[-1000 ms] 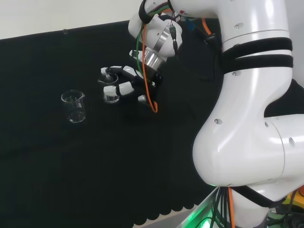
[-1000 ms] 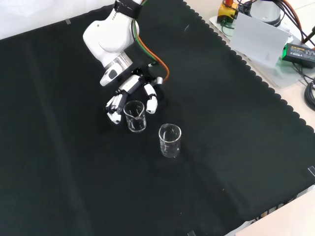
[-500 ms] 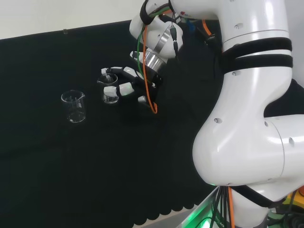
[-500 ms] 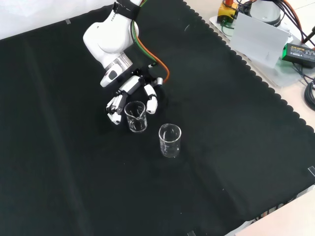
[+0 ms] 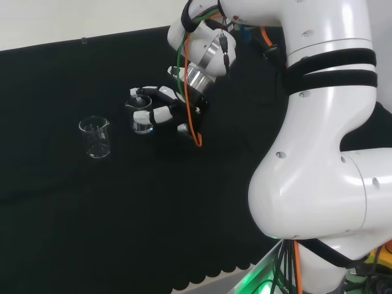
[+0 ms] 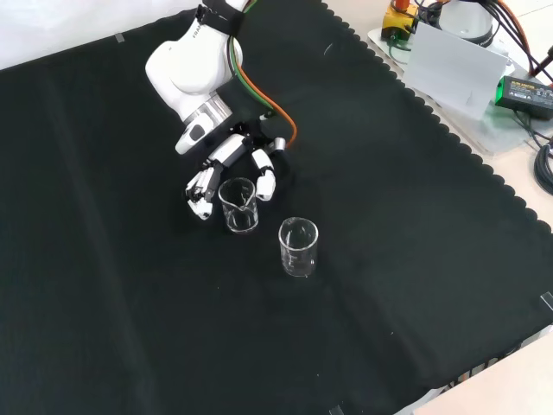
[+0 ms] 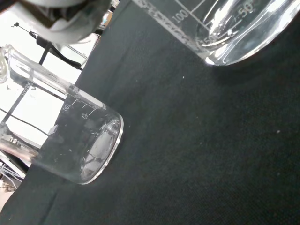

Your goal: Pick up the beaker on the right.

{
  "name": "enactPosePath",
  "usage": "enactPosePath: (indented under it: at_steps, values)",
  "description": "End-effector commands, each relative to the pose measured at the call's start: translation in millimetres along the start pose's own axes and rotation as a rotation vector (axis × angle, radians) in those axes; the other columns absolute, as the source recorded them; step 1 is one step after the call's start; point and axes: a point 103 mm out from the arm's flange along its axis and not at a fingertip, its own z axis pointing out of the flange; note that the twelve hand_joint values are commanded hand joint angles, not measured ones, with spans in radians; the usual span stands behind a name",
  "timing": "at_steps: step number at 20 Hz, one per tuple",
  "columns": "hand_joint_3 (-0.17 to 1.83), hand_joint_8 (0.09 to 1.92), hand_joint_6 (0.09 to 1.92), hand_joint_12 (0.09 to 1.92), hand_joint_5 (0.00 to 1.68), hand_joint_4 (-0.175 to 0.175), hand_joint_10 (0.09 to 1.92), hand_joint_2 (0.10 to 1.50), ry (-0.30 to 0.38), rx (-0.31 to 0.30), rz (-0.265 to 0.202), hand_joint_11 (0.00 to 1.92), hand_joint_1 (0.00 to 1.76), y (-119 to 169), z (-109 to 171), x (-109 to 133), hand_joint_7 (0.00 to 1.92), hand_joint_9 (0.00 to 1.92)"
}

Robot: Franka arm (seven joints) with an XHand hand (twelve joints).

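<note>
Two clear glass beakers stand on the black cloth. One beaker (image 5: 142,120) (image 6: 238,205) sits between the fingers and thumb of the hand (image 5: 164,105) (image 6: 226,164). The fingers (image 6: 200,186) reach down one side of it and the thumb (image 6: 265,182) the other, only partly curled. I cannot tell whether they touch the glass. Its base (image 7: 225,44) rests on the cloth out by the fingertips. The second beaker (image 5: 95,137) (image 6: 298,246) (image 7: 79,140) stands apart, left of the hand in the head view and nearer in the front view.
The arm's white links (image 5: 324,135) stand at the right of the head view. A white box and cables (image 6: 458,60) lie beyond the cloth's scalloped edge at the front view's top right. Bare black cloth (image 6: 130,328) surrounds both beakers.
The wrist has shifted very slightly. Both beakers stand where they were.
</note>
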Motion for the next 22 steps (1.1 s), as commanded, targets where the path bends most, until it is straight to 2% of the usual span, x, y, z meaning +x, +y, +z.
enactPosePath:
  at_steps: [1,9,12,14,15,16,17,18,19,20,22]
  values:
    - [0.59,0.63,0.09,1.22,0.43,-0.058,0.65,0.54,-0.003,0.002,0.002,0.0,0.81,0,2,0,0.31,0.36]
    - [0.59,0.63,0.09,1.22,0.45,-0.058,0.65,0.55,-0.014,0.003,0.002,0.0,0.82,8,8,2,0.32,0.37]
    - [0.59,0.63,0.09,1.22,0.46,-0.056,0.65,0.55,0.003,-0.008,-0.008,0.0,0.82,3,1,-1,0.33,0.37]
    - [0.58,0.62,0.09,1.25,0.51,-0.052,0.64,0.58,-0.009,-0.022,-0.01,0.0,0.83,3,2,0,0.36,0.39]
    - [0.57,0.61,0.13,1.28,0.59,-0.045,0.63,0.63,-0.014,-0.036,-0.008,0.0,0.84,4,3,1,0.4,0.42]
    - [0.56,0.59,0.24,1.31,0.71,-0.033,0.62,0.69,-0.032,-0.047,-0.006,0.01,0.85,6,4,2,0.47,0.47]
    - [0.43,0.59,0.54,1.33,0.82,0.044,0.62,0.82,-0.032,-0.053,-0.01,0.06,0.9,7,4,2,0.57,0.54]
    - [0.29,0.58,0.77,1.33,0.89,0.104,0.61,0.93,-0.022,-0.067,-0.012,0.11,0.95,5,1,2,0.66,0.6]
    - [0.19,0.57,0.89,1.33,0.94,0.14,0.61,1.0,-0.022,-0.073,-0.008,0.17,0.98,5,0,2,0.74,0.66]
    - [0.13,0.56,0.94,1.32,0.96,0.158,0.6,1.04,-0.077,-0.084,0.045,0.22,1.0,8,2,3,0.8,0.71]
    - [0.06,0.53,0.96,1.29,1.0,0.171,0.56,1.07,-0.098,-0.089,0.048,0.32,1.02,11,3,5,0.89,0.8]
